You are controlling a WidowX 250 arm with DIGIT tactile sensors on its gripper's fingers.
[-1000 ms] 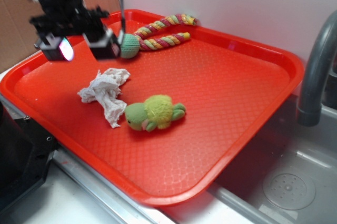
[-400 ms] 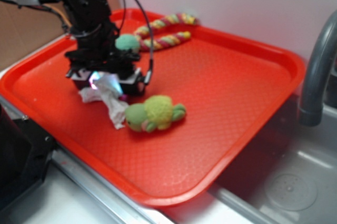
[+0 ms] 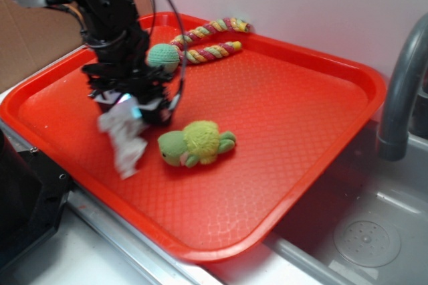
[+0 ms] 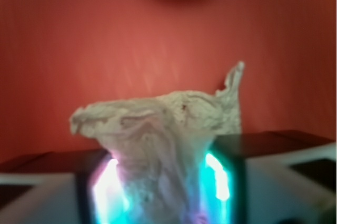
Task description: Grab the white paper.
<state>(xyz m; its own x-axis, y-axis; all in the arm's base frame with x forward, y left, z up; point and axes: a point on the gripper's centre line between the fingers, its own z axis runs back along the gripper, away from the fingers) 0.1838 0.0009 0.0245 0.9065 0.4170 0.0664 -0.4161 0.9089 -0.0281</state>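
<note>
The white paper (image 3: 122, 139) is a wrinkly wad hanging from my gripper (image 3: 134, 106) over the left part of the red tray (image 3: 281, 118), blurred and lifted off the tray. In the wrist view the paper (image 4: 163, 129) is pinched between my two lit fingers (image 4: 108, 187), and my gripper (image 4: 164, 190) is shut on it above the red tray floor (image 4: 158, 29).
A green and yellow plush turtle (image 3: 195, 142) lies just right of the paper. A teal ball with a striped rope (image 3: 200, 41) lies at the tray's back. A grey tap (image 3: 403, 91) and a sink (image 3: 368, 231) stand to the right.
My gripper came down from the tray's back left onto the paper, shut on it, and has lifted it a little; the paper now hangs just above the tray.
</note>
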